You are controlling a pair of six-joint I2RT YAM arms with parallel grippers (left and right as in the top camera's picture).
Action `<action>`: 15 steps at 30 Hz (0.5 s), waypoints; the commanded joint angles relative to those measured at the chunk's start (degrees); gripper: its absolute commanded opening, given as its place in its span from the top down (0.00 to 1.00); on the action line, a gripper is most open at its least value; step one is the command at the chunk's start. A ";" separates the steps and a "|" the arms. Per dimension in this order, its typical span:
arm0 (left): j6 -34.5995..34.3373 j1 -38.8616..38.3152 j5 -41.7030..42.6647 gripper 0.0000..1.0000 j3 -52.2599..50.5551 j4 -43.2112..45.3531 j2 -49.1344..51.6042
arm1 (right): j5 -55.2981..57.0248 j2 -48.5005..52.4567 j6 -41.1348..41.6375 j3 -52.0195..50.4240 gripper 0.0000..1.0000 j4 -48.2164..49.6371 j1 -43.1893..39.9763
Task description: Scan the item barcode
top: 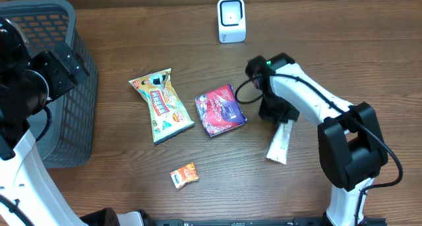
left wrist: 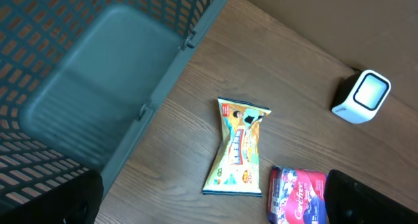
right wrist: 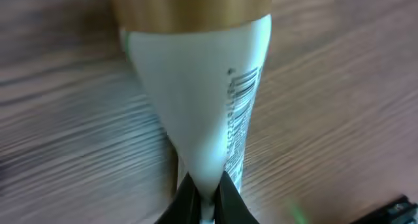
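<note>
One white tube (right wrist: pixel 196 100), middle clamped tight in right tool (right wrist: pixel 203 196).

Six loose things on one table (top: pixel 132 28), plus two arms.
There are three flat packets: one yellow snack packet (top: pixel 160 106), one red-and-purple packet (top: pixel 221 110) and one small orange packet (top: pixel 184 176). There is also one white tube (top: pixel 279 143) (a single barcode (right wrist: pixel 240 113) on its side), one scanner (top: pixel 231 20) and one grey-blue basket (top: pixel 72 101). The arms are the left arm (top: pixel 23 87) and right arm (top: pixel 310 97).

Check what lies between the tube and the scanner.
In the overhead view, only the right arm, gripping the tube, then bare table up to the scanner.
</note>
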 commanded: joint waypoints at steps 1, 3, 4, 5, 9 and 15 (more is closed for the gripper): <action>-0.79 0.35 -0.55 0.00 0.22 0.04 -0.09 | -6.69 -1.11 -7.28 6.95 0.97 -0.48 -1.33; -0.79 0.35 -0.57 0.00 0.22 0.04 -0.09 | -10.88 -1.57 -10.73 8.35 0.96 0.07 -1.95; -0.79 0.35 -0.57 0.00 0.22 0.04 -0.09 | -13.22 -1.84 -12.41 8.59 0.97 0.59 -2.19; -0.79 0.35 -0.57 0.00 0.22 0.04 -0.09 | -15.80 -2.08 -14.16 8.63 0.96 1.22 -2.40; -0.79 0.35 -0.57 0.00 0.22 0.04 -0.09 | -30.29 -3.21 -22.32 8.63 0.96 3.72 -4.24; -0.79 0.35 -0.57 0.00 0.22 0.04 -0.09 | -34.14 -3.65 -28.02 7.39 0.96 5.20 -8.59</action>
